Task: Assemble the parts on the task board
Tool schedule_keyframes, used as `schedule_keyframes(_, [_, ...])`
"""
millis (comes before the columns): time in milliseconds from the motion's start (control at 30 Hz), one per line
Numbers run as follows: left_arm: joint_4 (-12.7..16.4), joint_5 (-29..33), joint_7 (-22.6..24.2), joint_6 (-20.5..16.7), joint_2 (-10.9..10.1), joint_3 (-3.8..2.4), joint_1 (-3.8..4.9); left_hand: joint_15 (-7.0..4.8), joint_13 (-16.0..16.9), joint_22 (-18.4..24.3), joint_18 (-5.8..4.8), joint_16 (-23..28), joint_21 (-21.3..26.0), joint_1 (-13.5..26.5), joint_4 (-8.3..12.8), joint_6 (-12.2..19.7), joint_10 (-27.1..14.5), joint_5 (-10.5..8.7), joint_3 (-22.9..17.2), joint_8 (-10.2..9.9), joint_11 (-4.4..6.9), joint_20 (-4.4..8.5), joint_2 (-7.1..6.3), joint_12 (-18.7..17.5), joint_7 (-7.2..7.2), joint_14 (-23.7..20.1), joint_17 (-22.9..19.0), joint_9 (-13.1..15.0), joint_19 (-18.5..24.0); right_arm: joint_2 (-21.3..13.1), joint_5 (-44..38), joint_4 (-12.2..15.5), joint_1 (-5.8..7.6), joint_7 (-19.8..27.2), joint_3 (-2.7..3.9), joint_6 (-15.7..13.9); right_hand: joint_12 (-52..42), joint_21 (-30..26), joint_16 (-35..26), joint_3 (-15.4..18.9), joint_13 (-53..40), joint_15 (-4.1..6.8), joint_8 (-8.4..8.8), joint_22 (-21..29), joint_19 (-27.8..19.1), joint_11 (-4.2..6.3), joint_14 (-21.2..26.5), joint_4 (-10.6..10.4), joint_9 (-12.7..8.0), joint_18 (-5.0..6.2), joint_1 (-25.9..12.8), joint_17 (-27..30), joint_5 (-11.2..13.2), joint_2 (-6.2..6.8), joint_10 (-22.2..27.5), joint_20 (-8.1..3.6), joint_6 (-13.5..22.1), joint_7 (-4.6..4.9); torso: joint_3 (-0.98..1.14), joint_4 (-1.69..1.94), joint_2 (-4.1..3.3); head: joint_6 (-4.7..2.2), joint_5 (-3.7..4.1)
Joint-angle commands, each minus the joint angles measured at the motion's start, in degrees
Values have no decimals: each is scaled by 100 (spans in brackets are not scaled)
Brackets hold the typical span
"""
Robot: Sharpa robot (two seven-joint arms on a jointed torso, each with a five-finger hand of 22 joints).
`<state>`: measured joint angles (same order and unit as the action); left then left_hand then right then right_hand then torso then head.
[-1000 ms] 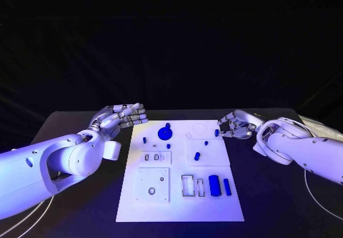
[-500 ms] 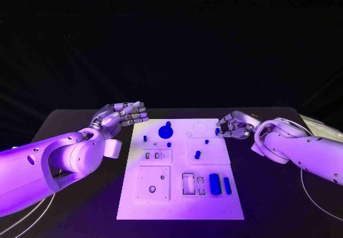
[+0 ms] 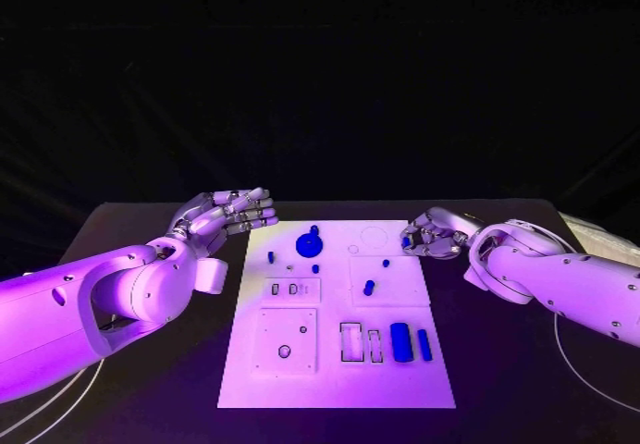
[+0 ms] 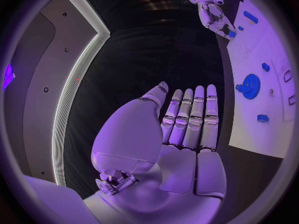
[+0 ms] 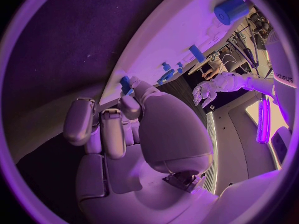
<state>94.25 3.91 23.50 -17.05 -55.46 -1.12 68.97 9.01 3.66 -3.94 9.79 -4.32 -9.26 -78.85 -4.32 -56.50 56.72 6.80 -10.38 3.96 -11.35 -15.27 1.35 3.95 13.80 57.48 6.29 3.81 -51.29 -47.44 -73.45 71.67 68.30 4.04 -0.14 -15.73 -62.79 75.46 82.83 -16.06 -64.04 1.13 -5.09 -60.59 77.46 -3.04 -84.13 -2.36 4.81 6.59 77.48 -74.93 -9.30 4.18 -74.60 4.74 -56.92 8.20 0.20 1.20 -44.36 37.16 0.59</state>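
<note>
partly hidden, small blue part still on the board, right hand closing around it, left hand spread, holding nothing

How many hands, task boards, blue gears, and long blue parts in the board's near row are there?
Hands: 2, left hand and right hand
Task board: 1
Blue gear: 1
Long blue parts: 2, thick cylinder and slim bar
Total: 6
</note>
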Motion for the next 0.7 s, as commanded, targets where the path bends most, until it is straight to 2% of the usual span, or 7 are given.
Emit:
schedule_keyframes(33, [4,5,35,115,7,-3,3,2,6,-3,71,-28,10,22,7,16,-14,22,-32,-17,27,3,-31,-8,-4,6,-7,0,22,22,-40,-15,-12,34,-1,104,-27,31,32,-13,-12,29,-24,-4,31,6,-361,20,10,-91,63,-318,34,-17,-41,-19,-60,7,3,-5,3,8,-3])
schedule_keyframes(467, [2,5,32,118,5,-3,3,2,6,-3,71,-28,10,22,7,16,-14,22,-32,-17,27,3,-31,-8,-4,6,-7,0,22,52,-43,-74,-23,-28,-1,100,-52,41,40,-31,-41,45,-49,-17,37,27,-363,29,19,-93,44,-332,64,-43,-56,-32,-151,-20,5,0,1,20,-1])
schedule_keyframes(700, [-2,5,32,121,8,-3,2,2,6,-3,71,-28,10,22,7,16,-14,22,-32,-17,27,3,-31,-8,-4,6,-7,0,22,52,-24,-58,-24,-12,0,-66,-97,58,53,-120,-94,94,-156,-43,48,92,-368,55,62,-96,62,-355,170,-170,-90,-69,-401,-103,5,-2,4,18,0])
